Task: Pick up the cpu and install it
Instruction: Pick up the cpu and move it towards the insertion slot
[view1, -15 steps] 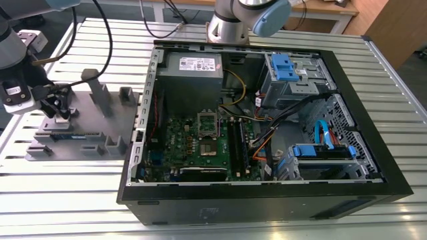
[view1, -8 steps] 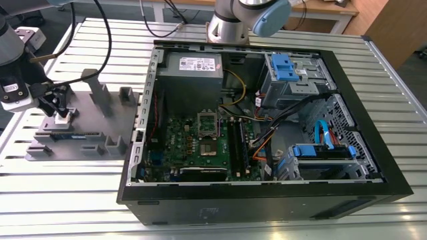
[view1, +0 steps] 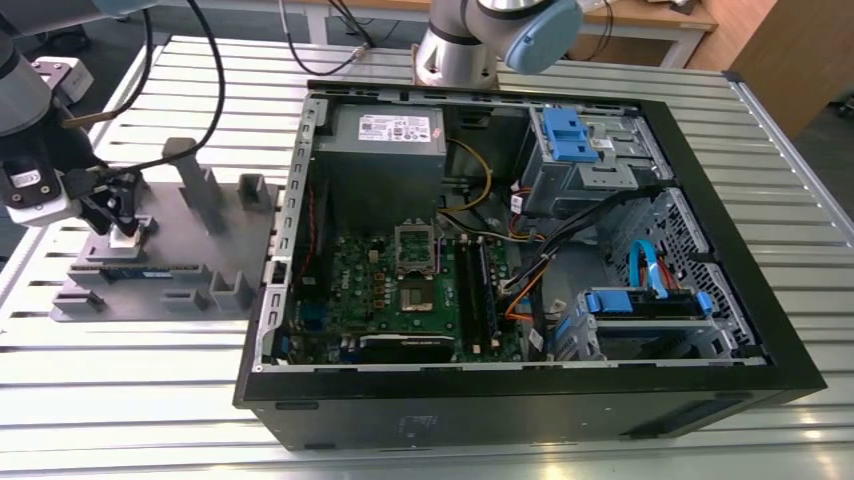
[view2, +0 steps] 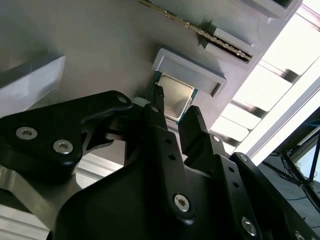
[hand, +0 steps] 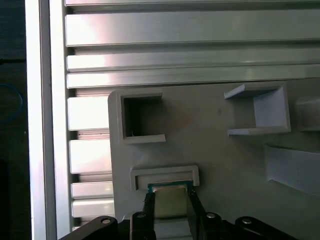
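The cpu (hand: 170, 204) lies flat, silver top facing up, in a shallow walled pocket at one edge of the grey tray (view1: 160, 292). It is nearly square, so it has no real long axis. Its sides run parallel to the pocket's walls, and a thin green rim shows along the side nearest the pocket's back wall.

The end effector (hand: 170, 197) is down over it at the exterior view's left, its black fingers (hand: 148, 201) pointing straight down into the tray. They are drawn in to the chip's width, and in both wrist views one finger sits against each of two opposite sides, clamped on the cpu. I cannot tell whether the chip has left the pocket floor.

A long narrow memory stick (view2: 210, 34) stands on edge in a slot just beside the pocket. The tray rests on the slatted metal counter (view1: 134, 400), just beside the open computer case (view1: 747, 230), whose green motherboard (view1: 380, 290) faces up.
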